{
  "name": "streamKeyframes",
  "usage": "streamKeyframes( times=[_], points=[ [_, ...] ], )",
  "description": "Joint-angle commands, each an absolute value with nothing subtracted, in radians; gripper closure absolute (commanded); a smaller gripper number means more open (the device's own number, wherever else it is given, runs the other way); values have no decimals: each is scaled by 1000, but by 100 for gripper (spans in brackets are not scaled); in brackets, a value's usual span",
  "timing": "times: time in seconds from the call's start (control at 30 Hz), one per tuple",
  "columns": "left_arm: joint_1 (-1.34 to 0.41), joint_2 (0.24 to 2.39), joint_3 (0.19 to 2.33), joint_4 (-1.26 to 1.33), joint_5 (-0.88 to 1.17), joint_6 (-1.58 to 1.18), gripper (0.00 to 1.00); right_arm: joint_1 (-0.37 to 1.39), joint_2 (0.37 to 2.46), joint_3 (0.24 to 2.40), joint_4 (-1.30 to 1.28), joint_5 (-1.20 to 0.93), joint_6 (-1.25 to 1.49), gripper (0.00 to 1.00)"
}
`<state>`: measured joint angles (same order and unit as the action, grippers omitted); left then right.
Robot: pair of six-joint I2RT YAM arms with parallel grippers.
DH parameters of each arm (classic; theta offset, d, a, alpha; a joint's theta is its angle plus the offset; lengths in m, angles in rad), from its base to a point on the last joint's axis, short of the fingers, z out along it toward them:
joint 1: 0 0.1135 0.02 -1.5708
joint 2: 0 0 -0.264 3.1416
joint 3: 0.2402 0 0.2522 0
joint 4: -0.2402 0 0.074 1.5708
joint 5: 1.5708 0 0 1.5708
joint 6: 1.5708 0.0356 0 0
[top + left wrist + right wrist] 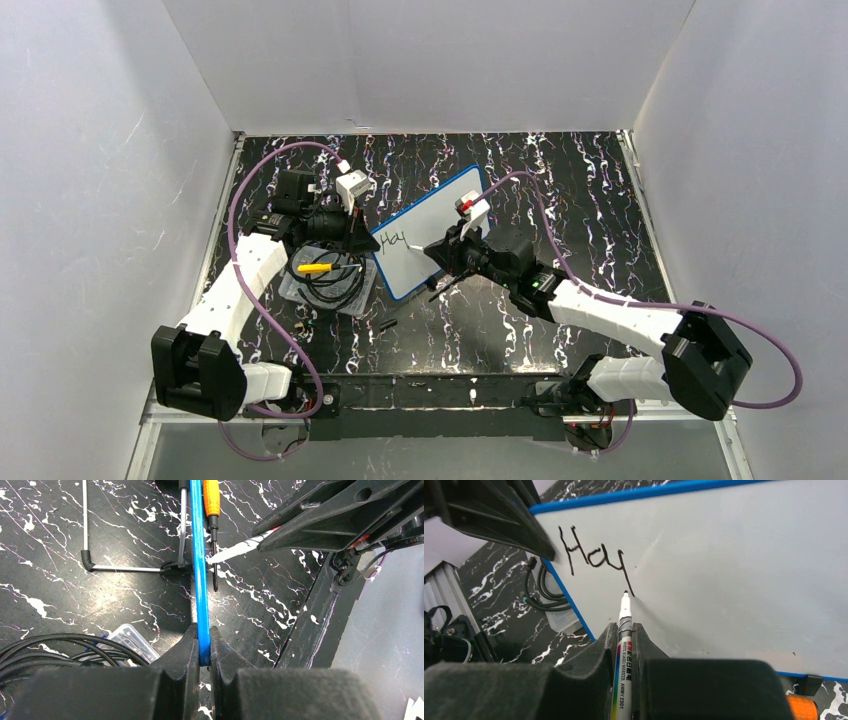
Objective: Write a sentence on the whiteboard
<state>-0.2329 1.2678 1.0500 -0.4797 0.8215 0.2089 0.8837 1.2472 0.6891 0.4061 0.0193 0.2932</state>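
The whiteboard (430, 232), white with a thin blue rim, lies at the table's middle, and its blue edge (199, 580) runs into my left gripper (205, 647), which is shut on it at the board's left end (362, 238). My right gripper (625, 630) is shut on a white whiteboard marker (622, 655). Its black tip (625, 593) is at the board's face (724, 570), at the foot of the last stroke. The sentence (596, 557) reads "Hay" in black, also visible from above (392, 240). The right gripper sits over the board's near edge (452, 256).
A clear plastic tray (322, 283) with coiled black cable and a yellow item lies left of the board. An orange-handled screwdriver (212, 510) and a metal stand (90, 560) lie beyond the board edge. A small black piece (386, 325) lies near the front. White walls enclose the table.
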Motion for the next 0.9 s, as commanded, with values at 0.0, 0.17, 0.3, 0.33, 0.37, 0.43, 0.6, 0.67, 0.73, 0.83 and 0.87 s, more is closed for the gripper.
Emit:
streamKeyframes(
  times=[0.0, 0.17, 0.3, 0.33, 0.37, 0.43, 0.6, 0.67, 0.73, 0.83, 0.87],
  points=[
    [-236, 1241, 1085, -518, 922, 186, 100, 881, 1185, 719, 475, 16, 306, 99],
    [-236, 1242, 1084, -518, 922, 187, 100, 881, 1204, 738, 514, 40, 290, 99],
    [-236, 1242, 1084, -518, 922, 186, 100, 881, 1233, 753, 552, 38, 288, 99],
    [-236, 1241, 1084, -518, 922, 186, 100, 881, 1239, 757, 560, 34, 288, 99],
    [-235, 1241, 1083, -518, 923, 187, 100, 881, 1244, 758, 567, 31, 288, 99],
    [-235, 1241, 1084, -518, 923, 186, 100, 881, 1249, 761, 575, 30, 288, 99],
    [-236, 1239, 1084, -518, 923, 187, 100, 881, 1258, 761, 576, 53, 283, 99],
    [-236, 1240, 1085, -518, 923, 188, 100, 881, 1259, 757, 575, 70, 282, 99],
    [-236, 1238, 1084, -518, 923, 187, 100, 881, 1262, 756, 574, 81, 281, 99],
    [-236, 1238, 1084, -518, 924, 187, 100, 881, 1271, 756, 570, 87, 281, 99],
    [-235, 1237, 1083, -518, 924, 187, 100, 880, 1272, 755, 571, 91, 281, 99]
  ],
)
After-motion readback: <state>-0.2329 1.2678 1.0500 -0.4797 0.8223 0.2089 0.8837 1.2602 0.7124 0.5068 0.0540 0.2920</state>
